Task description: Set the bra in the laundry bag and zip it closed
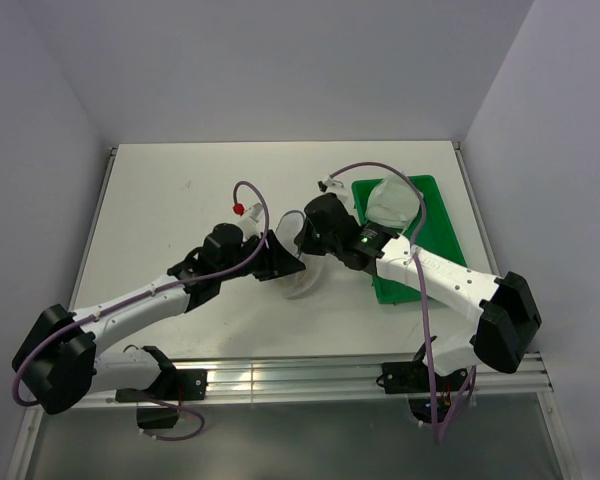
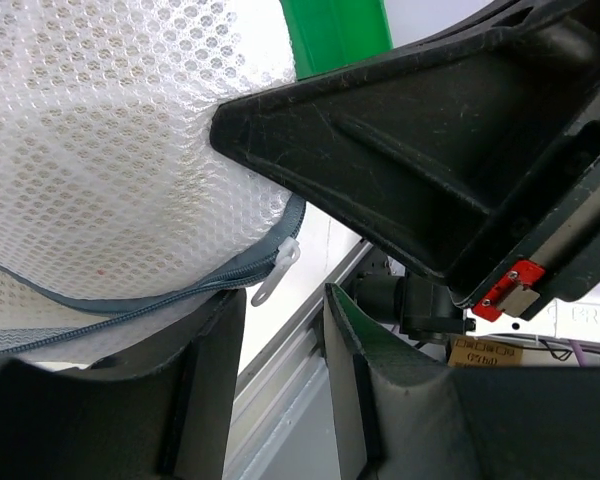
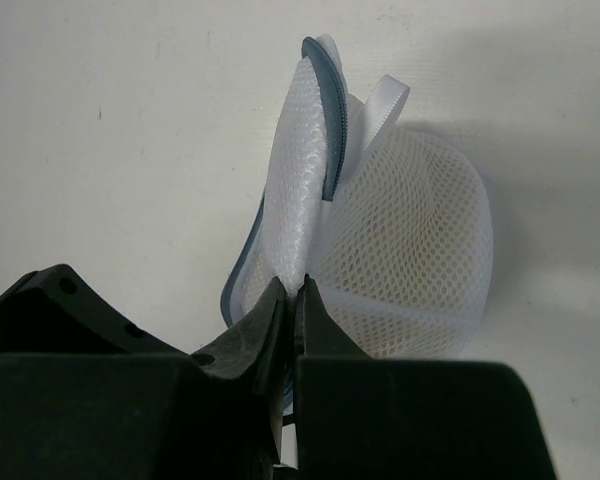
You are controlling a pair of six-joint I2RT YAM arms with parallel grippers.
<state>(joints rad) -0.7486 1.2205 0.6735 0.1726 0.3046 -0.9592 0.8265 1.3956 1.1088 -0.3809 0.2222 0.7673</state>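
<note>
The laundry bag [image 1: 302, 275] sits near the middle of the white surface [image 1: 180, 190], held up between the two arms and just left of the green tray [image 1: 435, 215]. In the right wrist view the laundry bag [image 3: 400, 250] shows as a white mesh dome lying against the surface, with a second mesh half standing upright beside it. A grey-blue zipper rim [image 3: 330, 110] runs along the edge of the upright half, and a white loop sticks out near its top. What lies inside the mesh cannot be made out.

The right gripper [image 3: 292, 295] has its two fingers pressed together on the lower edge of that upright mesh half, pinching the fabric between them.

In the left wrist view the mesh [image 2: 100, 150] fills the upper left, with the zipper rim [image 2: 160, 300] curving along beneath it. A small white zipper pull [image 2: 276, 272] hangs down from the rim. The left gripper [image 2: 283, 310] stands just under the pull with its fingers [image 2: 210, 390] apart, and nothing sits in the gap. The black body of the other arm crosses the upper right of that view, close to the mesh.

On the tray lies a white-grey garment [image 1: 388, 200], apart from the bag.
</note>
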